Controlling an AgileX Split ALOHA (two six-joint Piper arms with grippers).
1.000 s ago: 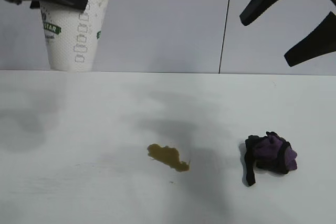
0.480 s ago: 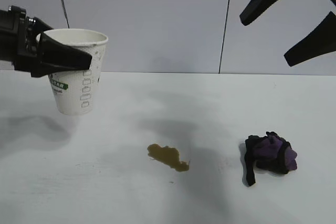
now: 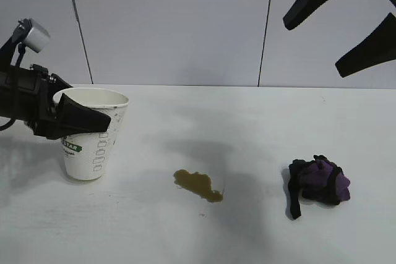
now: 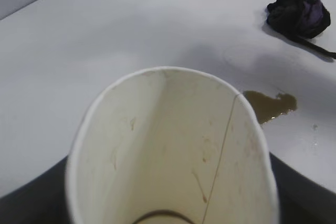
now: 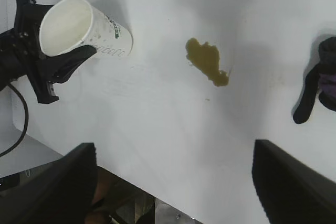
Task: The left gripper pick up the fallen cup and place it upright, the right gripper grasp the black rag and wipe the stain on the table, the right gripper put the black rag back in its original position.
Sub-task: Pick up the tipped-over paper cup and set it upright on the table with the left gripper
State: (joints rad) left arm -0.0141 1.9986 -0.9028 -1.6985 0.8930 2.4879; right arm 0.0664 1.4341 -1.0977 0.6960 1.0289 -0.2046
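Cup [image 3: 91,134] stands upright with its mouth up, base on or just at the tabletop [image 3: 204,239], well to the left of the stain [image 3: 198,185]. The left gripper [image 3: 83,119] has it between its jaws, one black finger lying across the near side just below the rim and the other behind the cup, so the jaws pinch its upper part. The black rag [image 3: 318,182] lies bunched on the far side of the stain from the cup, apart from both. The right gripper [image 3: 346,23] hangs high above the rag, jaws spread and holding nothing.
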